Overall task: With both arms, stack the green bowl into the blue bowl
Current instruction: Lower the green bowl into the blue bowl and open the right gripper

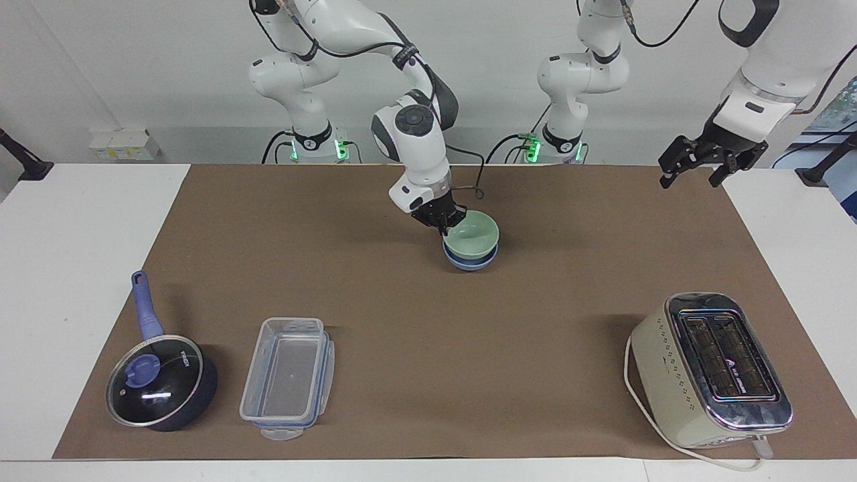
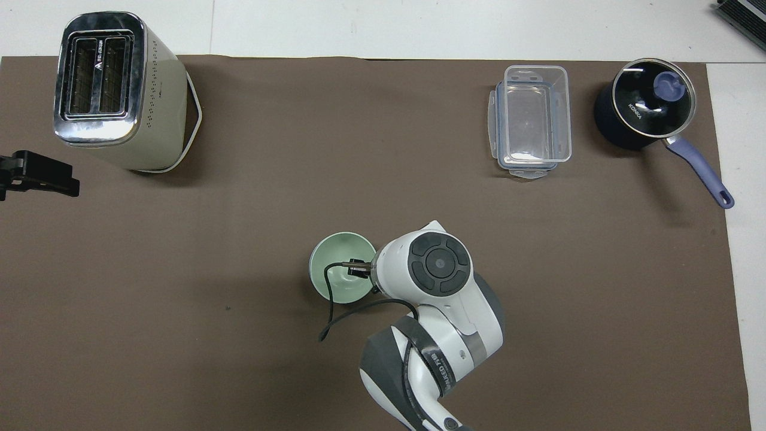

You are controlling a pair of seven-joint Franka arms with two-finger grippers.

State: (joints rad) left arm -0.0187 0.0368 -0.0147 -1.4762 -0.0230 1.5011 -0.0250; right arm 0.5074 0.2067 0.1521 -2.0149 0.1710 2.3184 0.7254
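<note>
The green bowl (image 1: 474,235) sits level inside the blue bowl (image 1: 469,263) on the brown mat, at the middle of the table near the robots. In the overhead view the green bowl (image 2: 335,269) covers the blue one. My right gripper (image 1: 443,224) is at the green bowl's rim, on the side toward the right arm's end, with its fingers closed across the rim; it also shows in the overhead view (image 2: 357,269). My left gripper (image 1: 693,175) is open and empty. It waits in the air over the mat's edge at the left arm's end, and shows in the overhead view (image 2: 36,179).
A cream toaster (image 1: 710,368) with its cord stands far from the robots toward the left arm's end. A clear plastic container (image 1: 288,376) and a dark lidded saucepan (image 1: 159,381) with a blue handle sit far from the robots toward the right arm's end.
</note>
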